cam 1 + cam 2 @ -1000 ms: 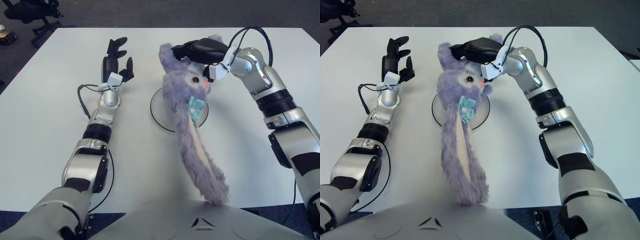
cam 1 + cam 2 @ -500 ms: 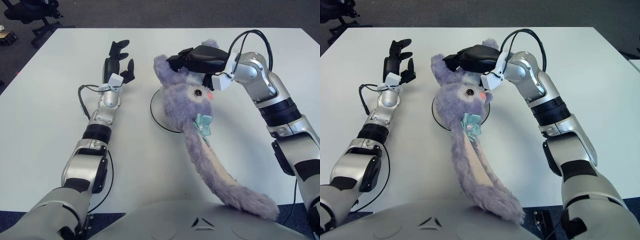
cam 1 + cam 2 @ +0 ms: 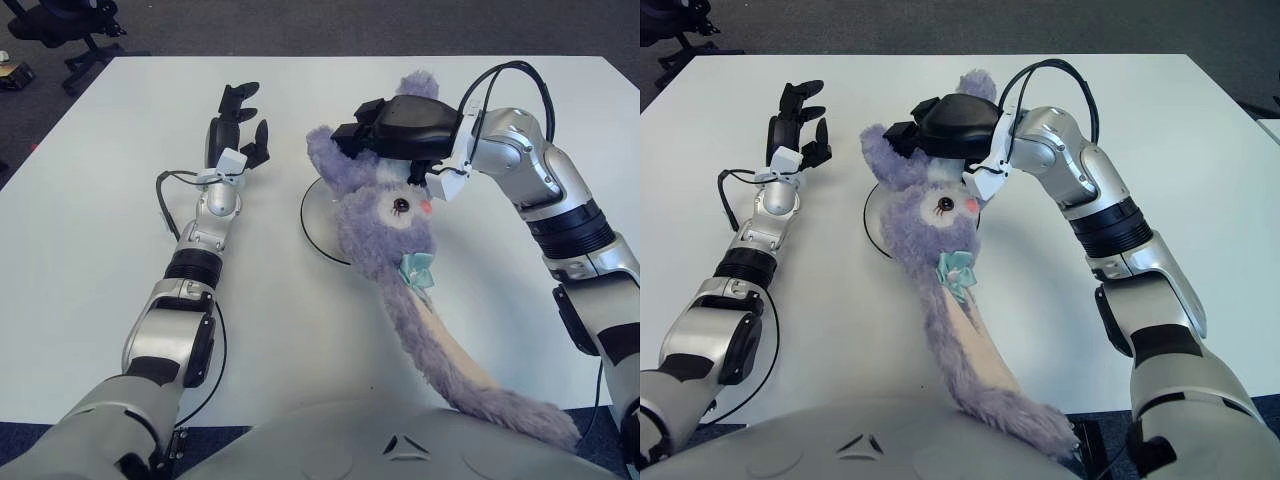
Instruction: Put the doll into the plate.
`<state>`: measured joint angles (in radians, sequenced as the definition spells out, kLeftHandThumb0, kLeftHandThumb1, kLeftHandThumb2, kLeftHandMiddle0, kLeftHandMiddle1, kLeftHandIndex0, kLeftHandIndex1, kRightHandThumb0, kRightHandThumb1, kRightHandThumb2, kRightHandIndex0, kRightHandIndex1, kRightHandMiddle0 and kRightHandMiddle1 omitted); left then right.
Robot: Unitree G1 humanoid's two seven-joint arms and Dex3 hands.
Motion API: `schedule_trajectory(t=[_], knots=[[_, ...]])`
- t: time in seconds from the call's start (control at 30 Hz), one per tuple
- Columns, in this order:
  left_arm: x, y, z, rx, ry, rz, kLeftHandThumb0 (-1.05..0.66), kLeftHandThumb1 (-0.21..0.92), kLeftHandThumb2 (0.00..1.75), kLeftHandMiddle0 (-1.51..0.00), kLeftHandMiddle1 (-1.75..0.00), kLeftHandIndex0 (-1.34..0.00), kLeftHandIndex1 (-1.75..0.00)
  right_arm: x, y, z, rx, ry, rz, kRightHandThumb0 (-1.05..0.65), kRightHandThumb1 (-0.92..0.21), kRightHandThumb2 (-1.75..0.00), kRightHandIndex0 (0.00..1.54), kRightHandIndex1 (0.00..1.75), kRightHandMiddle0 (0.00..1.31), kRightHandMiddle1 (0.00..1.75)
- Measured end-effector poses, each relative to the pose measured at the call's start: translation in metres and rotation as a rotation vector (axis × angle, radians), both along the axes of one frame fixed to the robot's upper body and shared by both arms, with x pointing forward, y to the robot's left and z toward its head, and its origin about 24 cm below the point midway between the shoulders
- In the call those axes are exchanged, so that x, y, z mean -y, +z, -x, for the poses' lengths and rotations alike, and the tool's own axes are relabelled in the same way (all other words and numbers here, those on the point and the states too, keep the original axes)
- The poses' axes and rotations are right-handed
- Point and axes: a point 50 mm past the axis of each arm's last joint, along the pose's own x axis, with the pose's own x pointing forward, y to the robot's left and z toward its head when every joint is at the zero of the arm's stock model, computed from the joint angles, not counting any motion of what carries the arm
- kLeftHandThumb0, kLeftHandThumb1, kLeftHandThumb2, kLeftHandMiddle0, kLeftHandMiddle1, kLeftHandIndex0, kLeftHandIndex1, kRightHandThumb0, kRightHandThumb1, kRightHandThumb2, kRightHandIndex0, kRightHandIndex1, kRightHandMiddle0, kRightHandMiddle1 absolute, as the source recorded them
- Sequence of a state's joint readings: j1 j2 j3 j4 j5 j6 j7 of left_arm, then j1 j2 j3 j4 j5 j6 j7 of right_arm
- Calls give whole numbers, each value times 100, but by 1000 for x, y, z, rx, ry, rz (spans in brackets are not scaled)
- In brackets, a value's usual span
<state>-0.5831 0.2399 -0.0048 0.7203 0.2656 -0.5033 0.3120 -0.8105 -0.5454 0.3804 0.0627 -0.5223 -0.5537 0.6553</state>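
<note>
White table (image 3: 90,250): 1 plate (image 3: 318,222), 1 doll (image 3: 385,215) clutched by right hand (image 3: 400,125); left hand (image 3: 235,125) spread.

The plate (image 3: 318,215) is set mid-desk (image 3: 90,260). The doll (image 3: 385,215) is held over it by the right hand (image 3: 400,125), trailing to the near edge. The left hand (image 3: 235,125) is seen left of the plate.

White desk (image 3: 90,250) filling most of view, evenly lit. Dark grey carpet (image 3: 300,25) beyond far edge and at left. Black chair base (image 3: 70,30) at far left corner. Small object on carpet, unidentifiable.
</note>
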Motion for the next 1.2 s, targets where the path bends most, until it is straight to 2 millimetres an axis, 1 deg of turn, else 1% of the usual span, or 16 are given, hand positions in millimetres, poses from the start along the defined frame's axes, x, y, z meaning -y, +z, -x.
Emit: schedule_trajectory(t=[0.07,0.1,0.13,0.2,0.33,0.5,0.53,0.57,0.6,0.63,0.67,0.73,0.83,0.97,1.07,1.2], knots=[[0,0,0,0,0,0,-64,92,88,-37,-79,-20,-80,0,0,0,0,0,2,0,-44,-104,56,167,53,143],[0,0,0,0,0,0,-64,92,88,-37,-78,-21,-80,0,0,0,0,-1,3,0,-61,-75,56,157,49,138],[0,0,0,-1,-1,-1,-64,92,88,-37,-78,-21,-80,1,0,1,1,0,4,0,-72,-56,58,150,46,134],[1,0,0,-1,-2,-2,-64,92,88,-37,-78,-21,-80,2,-1,2,5,-1,9,0,-82,-41,58,144,40,134],[0,-1,0,-4,-2,-3,-64,92,88,-37,-77,-21,-80,8,-5,5,22,-13,46,0,-90,-33,54,142,28,142],[1,-1,0,-4,-3,-4,-64,92,88,-37,-76,-21,-80,13,-7,5,39,-35,92,0,-92,-32,53,142,25,145],[1,-1,0,-4,-3,-4,-64,92,88,-38,-74,-21,-80,13,-7,5,40,-37,96,-7,-91,-29,46,111,27,114],[1,-1,0,-4,-4,-5,-64,92,88,-39,-72,-21,-80,14,-7,5,38,-38,106,-12,-91,-25,46,81,34,85],[1,-1,0,-4,-5,-6,-64,92,88,-39,-72,-21,-80,15,-7,5,33,-38,120,-13,-91,-23,47,68,37,73],[2,-1,0,-5,-6,-8,-64,92,88,-39,-71,-21,-79,16,-7,6,28,-38,136,-16,-92,-21,48,47,42,54],[2,-2,0,-5,-8,-10,-64,92,88,-39,-70,-22,-79,17,-7,6,22,-39,149,-18,-92,-20,47,32,44,42],[3,-2,0,-6,-9,-15,-64,92,88,-39,-70,-22,-79,19,-7,7,3,-43,174,-21,-92,-18,43,18,44,30],[3,-2,0,-6,-10,-19,-65,92,87,-40,-69,-22,-79,22,-6,7,-25,-57,197,-23,-92,-18,38,7,43,21],[3,-2,0,-7,-10,-20,-65,92,87,-40,-68,-22,-79,22,-4,8,-41,-61,205,-24,-92,-17,37,2,43,17],[3,-2,0,-8,-10,-21,-65,92,87,-40,-67,-22,-79,21,-2,9,-49,-67,209,-20,-92,-18,25,1,32,10],[3,-3,0,-13,-8,-24,-65,92,87,-40,-66,-22,-79,22,1,10,-58,-88,206,-16,-92,-19,19,0,26,5]])
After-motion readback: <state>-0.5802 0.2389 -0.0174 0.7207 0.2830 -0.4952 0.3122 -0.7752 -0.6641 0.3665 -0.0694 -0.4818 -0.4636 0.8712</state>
